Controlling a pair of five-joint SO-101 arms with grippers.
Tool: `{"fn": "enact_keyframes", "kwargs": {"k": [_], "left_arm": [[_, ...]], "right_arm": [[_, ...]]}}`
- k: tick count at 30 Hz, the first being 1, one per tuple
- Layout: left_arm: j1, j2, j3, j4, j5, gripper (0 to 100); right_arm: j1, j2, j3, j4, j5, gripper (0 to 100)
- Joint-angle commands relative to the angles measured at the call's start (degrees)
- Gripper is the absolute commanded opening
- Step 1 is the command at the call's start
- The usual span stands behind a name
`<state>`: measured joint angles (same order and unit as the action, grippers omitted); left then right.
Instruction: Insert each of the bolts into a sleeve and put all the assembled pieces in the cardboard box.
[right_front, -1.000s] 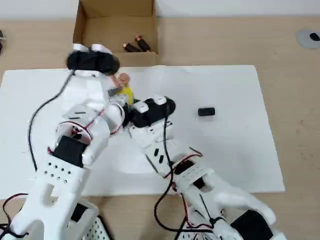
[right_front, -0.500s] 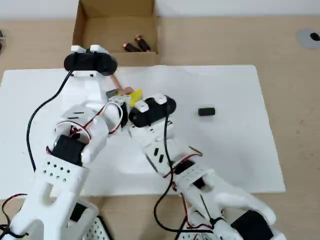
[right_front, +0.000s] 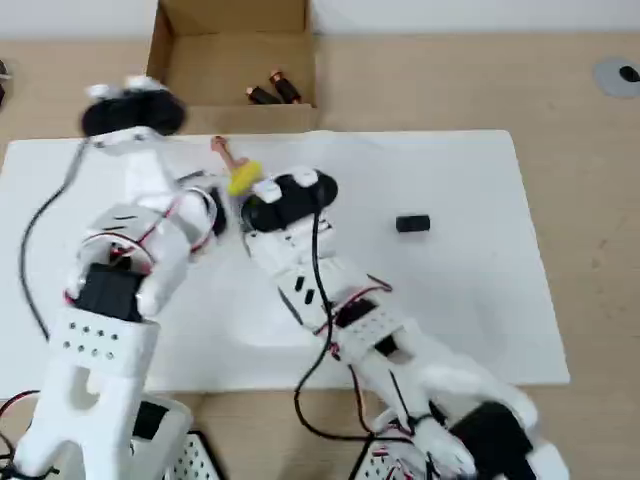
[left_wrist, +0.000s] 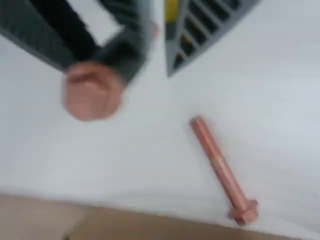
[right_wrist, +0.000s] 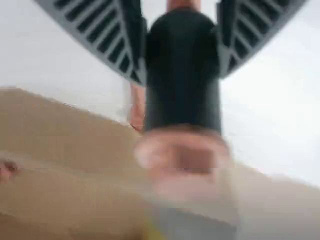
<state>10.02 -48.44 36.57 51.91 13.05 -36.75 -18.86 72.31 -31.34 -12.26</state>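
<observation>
Clamping right fingers (right_wrist: 95, 30) closed on a black sleeve (right_wrist: 182, 70), with an inserted bolt (left_wrist: 92, 95) showing its hex head at one end. Holding this pair over the white sheet (right_front: 450, 300), near its far edge. Lying flat on the sheet just beside it: a loose bolt (left_wrist: 220, 167). Lying well apart to the right: a spare sleeve (right_front: 412, 223). Resting inside the box (right_front: 160, 60) on the worktop (right_front: 590, 250): two assembled pieces (right_front: 270, 92). Hovering beside the box's near left corner: left arm (right_front: 130, 112), grip state not discernible.
</observation>
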Motion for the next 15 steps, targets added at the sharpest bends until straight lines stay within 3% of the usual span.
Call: {"fn": "enact_keyframes", "kwargs": {"k": [1, 7, 12, 15], "left_arm": [[-2.1, -0.9, -4.8, -1.2, 4.3, 26], [-2.9, -0.9, -4.3, -2.9, 8.9, 26], [-11.0, -0.6, -1.8, -7.1, 15.7, 26], [-16.5, -0.3, 2.0, -13.1, 16.4, 26]], "right_arm": [[1.7, 2.8, -3.9, 0.2, 0.8, 1.0], [1.7, 5.0, -5.1, 0.2, 2.5, 1.0], [2.0, 5.1, -5.7, 0.2, 2.7, 1.0], [3.6, 5.2, -7.0, 0.3, 2.7, 1.0]]}}
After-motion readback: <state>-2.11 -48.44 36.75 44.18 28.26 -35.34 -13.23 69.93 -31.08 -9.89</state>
